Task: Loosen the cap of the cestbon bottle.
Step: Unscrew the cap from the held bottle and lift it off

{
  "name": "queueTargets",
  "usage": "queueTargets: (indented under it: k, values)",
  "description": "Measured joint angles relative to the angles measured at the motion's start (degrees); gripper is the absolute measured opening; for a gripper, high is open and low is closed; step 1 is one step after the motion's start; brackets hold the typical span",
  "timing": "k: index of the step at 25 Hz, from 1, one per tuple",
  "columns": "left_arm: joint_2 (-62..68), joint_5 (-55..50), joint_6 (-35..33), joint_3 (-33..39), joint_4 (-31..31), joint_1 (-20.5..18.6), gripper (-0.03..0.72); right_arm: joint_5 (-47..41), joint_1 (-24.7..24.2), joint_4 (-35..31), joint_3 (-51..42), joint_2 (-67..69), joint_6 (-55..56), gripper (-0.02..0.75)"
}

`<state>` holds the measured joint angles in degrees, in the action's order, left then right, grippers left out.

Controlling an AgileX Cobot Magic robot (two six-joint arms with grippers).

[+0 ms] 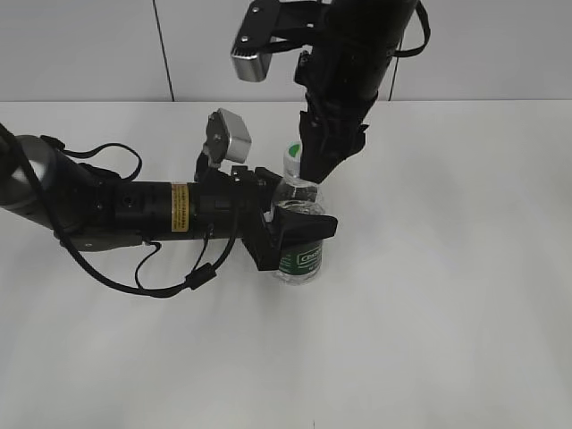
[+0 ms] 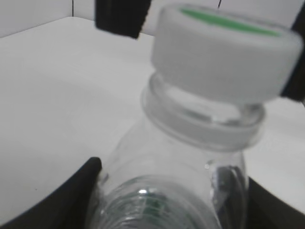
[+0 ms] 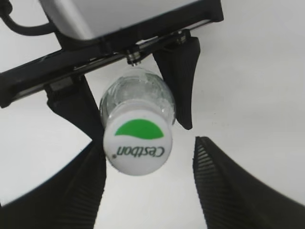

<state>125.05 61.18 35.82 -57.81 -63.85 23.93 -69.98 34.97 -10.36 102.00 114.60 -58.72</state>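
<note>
White tabletop [image 1: 447, 313] supports the upright small clear ribbed plastic cestbon bottle [image 1: 299, 246], pinched at its body by the left gripper [image 1: 290, 228]. Right gripper [image 3: 147, 188] jaws stand spread either side of the round white screw cap [image 3: 137, 143], right pad clear.

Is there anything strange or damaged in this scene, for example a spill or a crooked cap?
Nothing stands out. The cestbon bottle stands upright on the white table, held by the left gripper. The cap sits level on the neck, with the right gripper open around it. No spill shows.
</note>
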Motion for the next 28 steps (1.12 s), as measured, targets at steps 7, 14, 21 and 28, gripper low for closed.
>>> queueTargets:
  k: [7,14,21,28]
  values:
    - [0.0,0.0,0.0,0.0,0.0,0.0,0.435,0.0,0.0,0.0,0.0,-1.8,2.7,0.441]
    - [0.0,0.0,0.0,0.0,0.0,0.0,0.434,0.0,0.0,1.1,0.0,-2.2,7.5,0.441]
    - [0.0,0.0,0.0,0.0,0.0,0.0,0.434,0.0,0.0,3.6,0.0,-5.7,14.5,0.441]
    - [0.0,0.0,0.0,0.0,0.0,0.0,0.434,0.0,0.0,1.9,0.0,-8.6,27.7,0.441]
